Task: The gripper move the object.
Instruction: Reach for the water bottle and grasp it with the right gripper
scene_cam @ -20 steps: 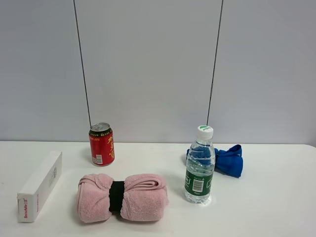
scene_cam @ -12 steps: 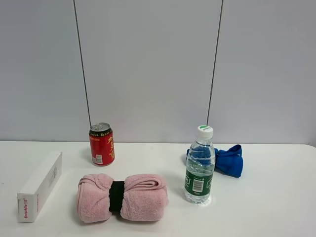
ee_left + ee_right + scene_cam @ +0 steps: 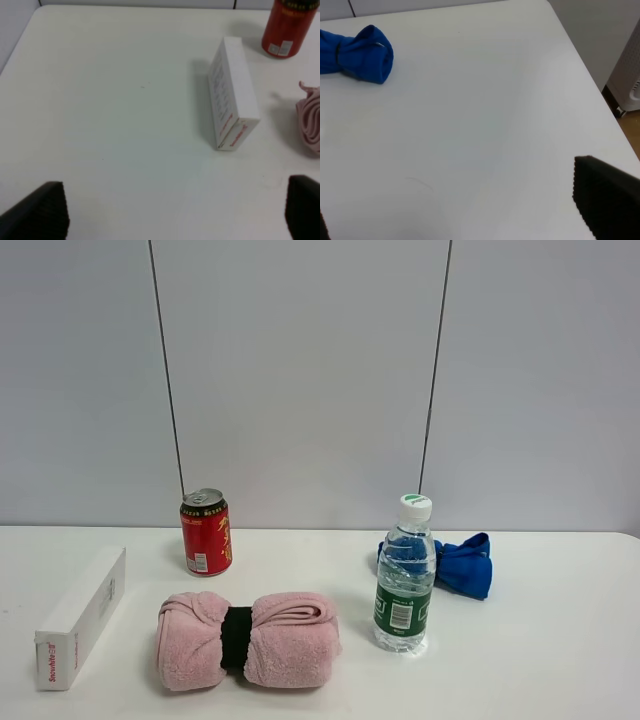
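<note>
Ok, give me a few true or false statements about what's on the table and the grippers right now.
1. The bottle stands upright. True.
2. The can lies on its side. False: it stands upright.
3. The blue cloth lies behind the bottle, toward the wall. True.
4. The left gripper is shut on the box. False: its jaws are open, and the box lies apart ahead of it.
5. A black band wraps the pink towel. True.
</note>
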Available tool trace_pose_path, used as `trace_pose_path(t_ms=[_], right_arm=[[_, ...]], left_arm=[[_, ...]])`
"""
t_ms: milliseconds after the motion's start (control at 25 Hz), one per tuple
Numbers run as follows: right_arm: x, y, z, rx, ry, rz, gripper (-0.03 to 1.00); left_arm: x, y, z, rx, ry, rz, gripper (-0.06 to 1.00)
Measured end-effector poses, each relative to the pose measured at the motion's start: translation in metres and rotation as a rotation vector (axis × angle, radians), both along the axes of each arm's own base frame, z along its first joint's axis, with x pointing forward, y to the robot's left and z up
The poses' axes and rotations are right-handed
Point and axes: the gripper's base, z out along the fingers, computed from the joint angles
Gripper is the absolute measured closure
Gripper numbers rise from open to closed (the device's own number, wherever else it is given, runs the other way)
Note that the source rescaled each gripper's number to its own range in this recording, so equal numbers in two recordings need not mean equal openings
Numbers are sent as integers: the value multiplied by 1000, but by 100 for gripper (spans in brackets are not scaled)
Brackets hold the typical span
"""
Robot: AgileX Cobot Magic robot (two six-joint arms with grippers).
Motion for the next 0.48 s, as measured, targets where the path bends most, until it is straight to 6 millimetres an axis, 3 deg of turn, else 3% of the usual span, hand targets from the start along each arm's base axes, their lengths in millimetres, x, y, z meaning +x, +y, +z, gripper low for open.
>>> trace_pose_path(t_ms=[480], right_arm=[[0, 0, 0, 0, 0, 0, -3]], left_arm=[[0, 0, 0, 0, 0, -1, -6]])
